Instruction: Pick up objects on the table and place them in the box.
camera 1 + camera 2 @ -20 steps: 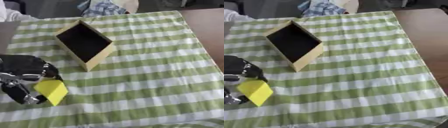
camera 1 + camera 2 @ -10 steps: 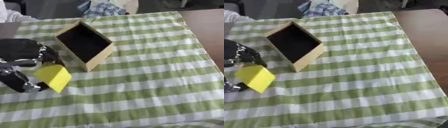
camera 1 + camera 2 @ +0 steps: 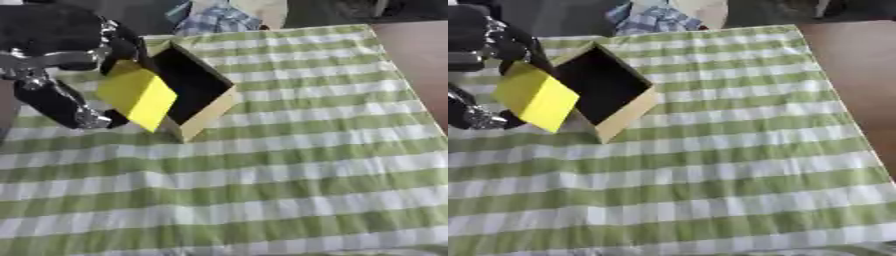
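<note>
A yellow block (image 3: 138, 95) hangs in the air at the left rim of the open tan box (image 3: 210, 107), held tilted by my left hand (image 3: 66, 100), whose fingers curl round it. The box has a dark inside and stands askew on the green checked cloth (image 3: 289, 150). The block overlaps the box's left wall in the left eye view. My right hand shows in no view.
A brown table edge (image 3: 420, 55) lies bare at the right beyond the cloth. A bundle of blue checked fabric (image 3: 219, 17) sits past the far edge of the cloth. The cloth to the right of and in front of the box bears nothing.
My left hand has lifted the yellow block and carried it up and right, from the near left of the cloth to the box's left rim. The camera has also shifted.
</note>
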Tool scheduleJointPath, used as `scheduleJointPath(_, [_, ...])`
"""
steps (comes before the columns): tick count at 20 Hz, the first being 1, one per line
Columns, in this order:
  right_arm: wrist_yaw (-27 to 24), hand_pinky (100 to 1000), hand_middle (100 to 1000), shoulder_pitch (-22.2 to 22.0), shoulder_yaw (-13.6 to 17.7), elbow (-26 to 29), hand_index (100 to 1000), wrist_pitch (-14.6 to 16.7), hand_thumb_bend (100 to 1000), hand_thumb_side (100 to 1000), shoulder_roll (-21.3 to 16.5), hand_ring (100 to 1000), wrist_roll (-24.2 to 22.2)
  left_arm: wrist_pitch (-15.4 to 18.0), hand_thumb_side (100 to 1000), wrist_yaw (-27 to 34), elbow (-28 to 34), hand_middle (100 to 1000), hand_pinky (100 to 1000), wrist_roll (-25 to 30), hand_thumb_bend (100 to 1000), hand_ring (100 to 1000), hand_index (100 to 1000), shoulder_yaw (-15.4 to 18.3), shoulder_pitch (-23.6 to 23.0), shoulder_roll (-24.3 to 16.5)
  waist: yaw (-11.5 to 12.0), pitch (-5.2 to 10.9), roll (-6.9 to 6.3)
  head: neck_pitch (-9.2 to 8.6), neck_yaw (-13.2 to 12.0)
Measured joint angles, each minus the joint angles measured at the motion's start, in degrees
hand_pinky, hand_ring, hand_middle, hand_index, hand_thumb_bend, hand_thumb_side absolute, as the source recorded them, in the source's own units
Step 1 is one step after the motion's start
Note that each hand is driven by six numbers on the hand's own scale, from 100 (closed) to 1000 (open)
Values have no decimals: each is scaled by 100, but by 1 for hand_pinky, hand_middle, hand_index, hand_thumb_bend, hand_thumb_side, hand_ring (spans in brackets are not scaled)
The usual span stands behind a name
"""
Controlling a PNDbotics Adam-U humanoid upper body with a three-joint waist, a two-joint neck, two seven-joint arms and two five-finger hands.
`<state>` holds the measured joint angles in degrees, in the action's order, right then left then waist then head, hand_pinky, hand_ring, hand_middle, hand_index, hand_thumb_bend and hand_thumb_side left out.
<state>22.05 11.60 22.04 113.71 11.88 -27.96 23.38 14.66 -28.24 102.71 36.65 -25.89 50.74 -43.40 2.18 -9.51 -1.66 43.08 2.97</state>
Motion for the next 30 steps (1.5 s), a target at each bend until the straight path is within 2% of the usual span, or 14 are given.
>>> scheduleJointPath(5, [-8,615,618,2,-3,0,770,4,100,762,0,603,-23,148,210,-388,-673,530,222,-77,417,444,610,-110,594,555,-12,-10,24,-51,-68])
scheduleJointPath(11, [-49,613,617,35,-5,0,770,8,100,762,39,601,-32,467,196,-1000,-1949,523,212,-159,336,437,603,-147,1189,1389,-83,-93,68,-144,-168])
scheduleJointPath(14, [-56,613,617,55,-5,0,770,10,100,761,51,601,-34,619,196,-1272,-2578,523,216,-275,348,437,601,-80,1384,1747,-116,-141,85,-174,-213])
scheduleJointPath(20, [-95,612,616,103,-5,0,770,15,100,761,73,601,-36,865,198,-1980,-3630,524,221,-605,322,439,600,212,1590,2223,-148,-202,95,-245,-268])
scheduleJointPath(26, [-103,609,614,116,-5,0,769,18,100,763,97,599,-37,1056,201,-2525,-4306,521,219,-904,284,437,598,426,1638,2520,-178,-254,107,-299,-292])
scheduleJointPath(28, [-106,609,614,132,-4,0,769,18,100,762,101,599,-37,1086,139,-2653,-4468,517,219,-981,294,437,590,486,1638,2581,-178,-262,110,-319,-297])
scheduleJointPath(29, [-107,609,614,135,-4,0,769,18,100,763,102,599,-37,1094,204,-2711,-4541,517,219,-1015,250,437,586,510,1637,2599,-179,-269,111,-331,-299])
scheduleJointPath(30, [-108,609,614,136,-3,0,769,17,100,763,103,599,-37,1096,204,-2760,-4614,517,220,-1045,248,437,586,541,1635,2615,-180,-278,111,-343,-300])
